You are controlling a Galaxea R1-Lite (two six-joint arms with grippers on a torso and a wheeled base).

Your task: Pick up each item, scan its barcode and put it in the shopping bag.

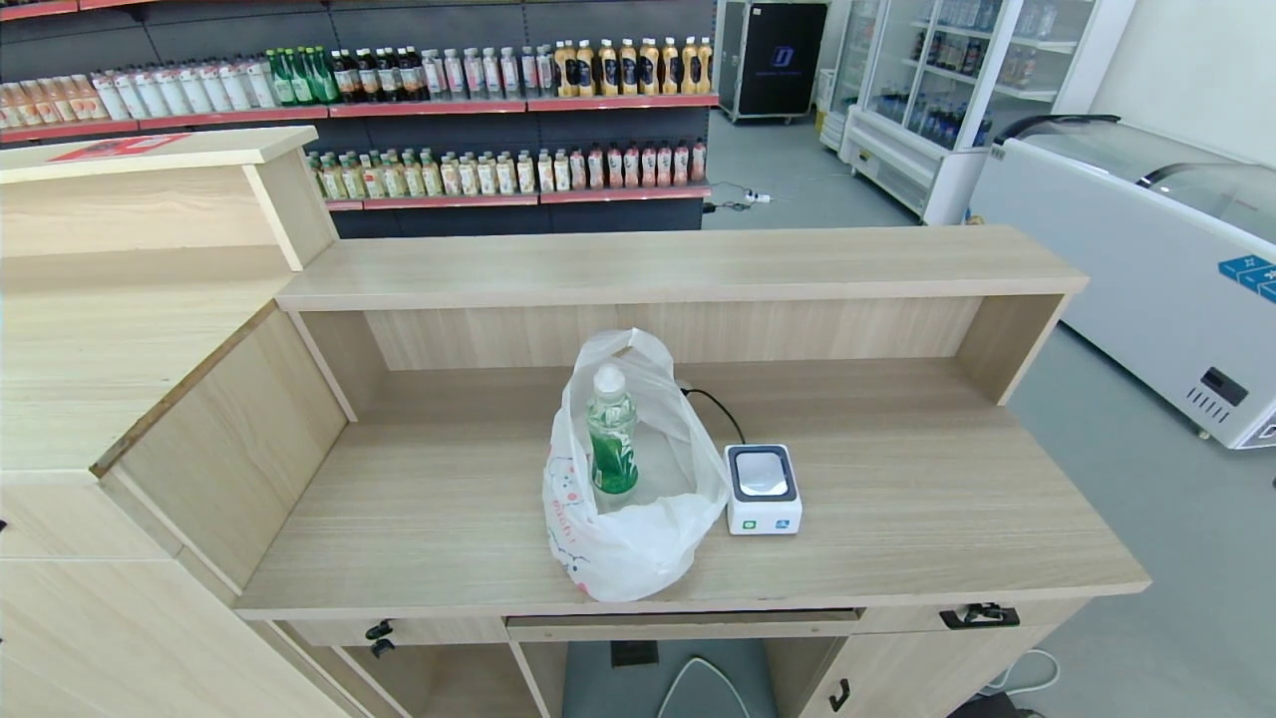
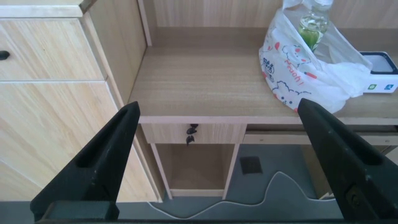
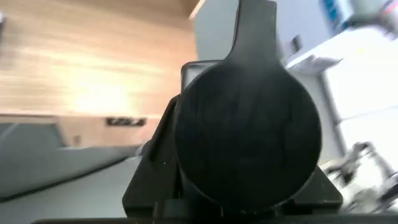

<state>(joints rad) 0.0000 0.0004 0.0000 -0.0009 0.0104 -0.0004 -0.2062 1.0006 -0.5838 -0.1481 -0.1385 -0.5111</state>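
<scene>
A white plastic shopping bag point(image 1: 623, 543) stands open in the middle of the wooden counter point(image 1: 897, 519). A green bottle point(image 1: 611, 439) with a white cap stands upright inside it. Touching the bag's right side is a small white barcode scanner point(image 1: 763, 489). My left gripper point(image 2: 219, 104) is open, with nothing between its fingers. It hangs in front of and below the counter's front edge, left of the bag point(image 2: 298, 68), the bottle point(image 2: 311, 28) and the scanner point(image 2: 380, 71). My right gripper point(image 3: 249, 137) holds a dark rounded object.
A raised ledge point(image 1: 678, 264) runs behind the counter, and a taller wooden cabinet point(image 1: 130, 329) walls its left side. Drawers with keys point(image 1: 977, 615) sit under the front edge. Shelves of drinks point(image 1: 498, 120) stand behind, with a chest freezer point(image 1: 1146, 259) on the right.
</scene>
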